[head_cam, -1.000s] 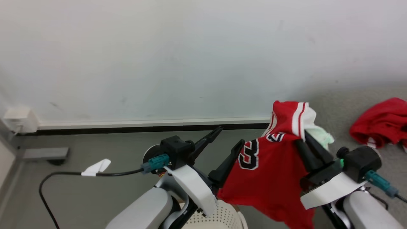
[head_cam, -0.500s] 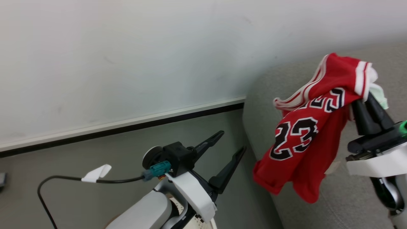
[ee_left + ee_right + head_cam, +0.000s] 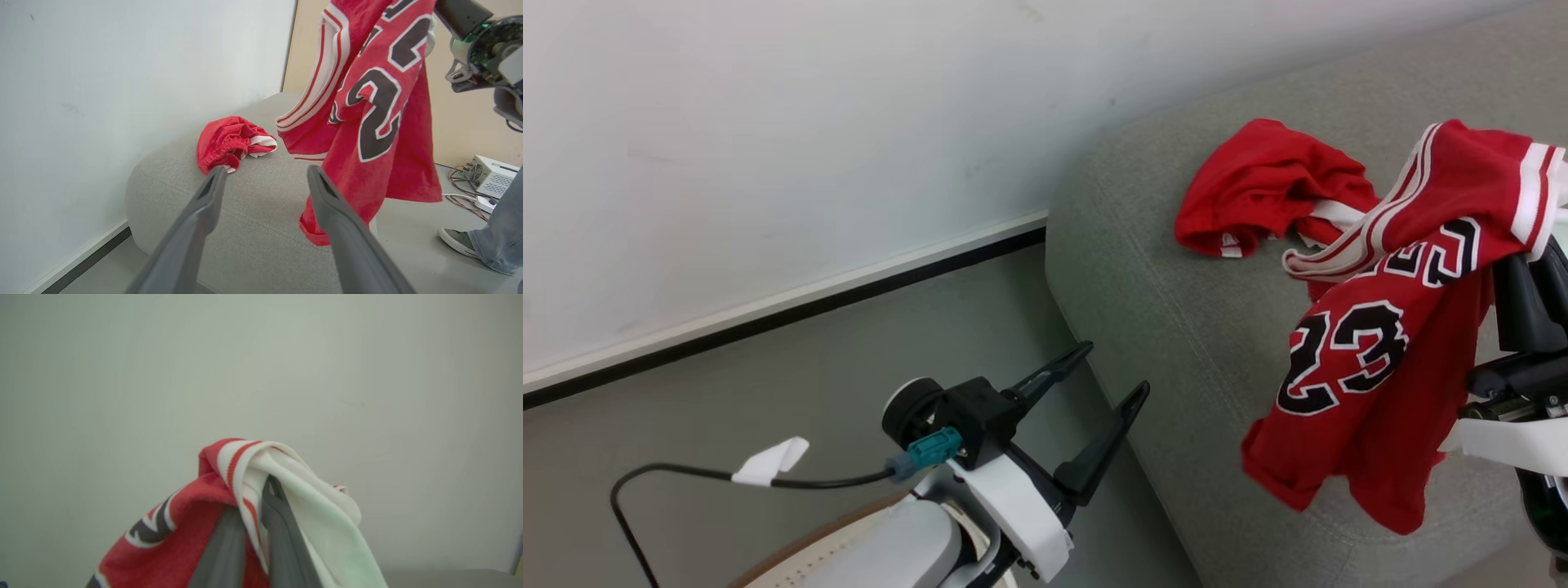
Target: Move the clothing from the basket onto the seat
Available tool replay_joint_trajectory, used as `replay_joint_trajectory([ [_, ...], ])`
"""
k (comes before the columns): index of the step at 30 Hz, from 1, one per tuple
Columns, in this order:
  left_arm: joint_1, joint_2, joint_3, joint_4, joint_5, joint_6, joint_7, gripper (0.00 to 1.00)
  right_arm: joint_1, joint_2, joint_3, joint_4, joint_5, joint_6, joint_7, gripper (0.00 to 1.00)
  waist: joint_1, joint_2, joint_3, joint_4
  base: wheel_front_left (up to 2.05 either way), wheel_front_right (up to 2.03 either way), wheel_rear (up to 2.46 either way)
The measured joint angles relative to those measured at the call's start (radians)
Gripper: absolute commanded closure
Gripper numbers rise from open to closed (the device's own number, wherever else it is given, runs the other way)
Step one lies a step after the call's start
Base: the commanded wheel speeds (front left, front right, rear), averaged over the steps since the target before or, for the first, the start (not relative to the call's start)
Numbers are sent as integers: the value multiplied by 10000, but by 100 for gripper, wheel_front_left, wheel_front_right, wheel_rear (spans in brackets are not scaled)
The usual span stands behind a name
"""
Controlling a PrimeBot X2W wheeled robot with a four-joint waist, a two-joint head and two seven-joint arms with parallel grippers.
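Left of the big light grey cloth sofa seat (image 3: pixel 1176 286), the brown rim of the oval cream-white plastic basket (image 3: pixel 784 557) peeks in, and the left gripper (image 3: pixel 1115 367) hangs by the seat's left edge, its two dark fingers wide apart and empty. On the seat the bright red shorts (image 3: pixel 1258 188) with white trim lie in a heap, so that part looks done. Over the seat's right side the red jersey (image 3: pixel 1372 359) with the black number 23 hangs pinched tight in the right gripper (image 3: pixel 255 498), so I think it must be put down and let go; what is inside the basket I cannot see.
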Motion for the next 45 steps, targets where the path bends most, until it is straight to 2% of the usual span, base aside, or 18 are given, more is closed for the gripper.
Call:
replay_joint_trajectory([
  [10, -125, 46, -163, -12, 236, 25, 35, 0, 190, 217, -313, -347, -56, 0, 13, 100, 0, 0, 414, -209, 0, 0, 0],
  [18, -394, 98, -205, -119, 263, 15, 261, 0, -589, -251, -757, -226, 127, 2, 155, 100, -1, 0, 894, 172, 0, 0, 0],
  [31, -1166, 451, -81, -662, 479, 109, 616, 0, -2236, -2493, -2589, 1534, 1183, 2, 261, 100, 0, 0, 2535, 1386, 0, 0, 0],
  [36, -1566, 642, 52, -874, 594, 169, 721, 0, -2761, -3024, -3074, 2483, 1582, 2, 282, 100, 1, 0, 3480, 1854, 0, 0, 0],
  [45, -2101, 602, 190, -1014, 709, 222, 681, 0, -3261, -4238, -2832, 5189, 2134, 2, 771, 100, 2, 0, 5002, 2686, 0, 0, 0],
])
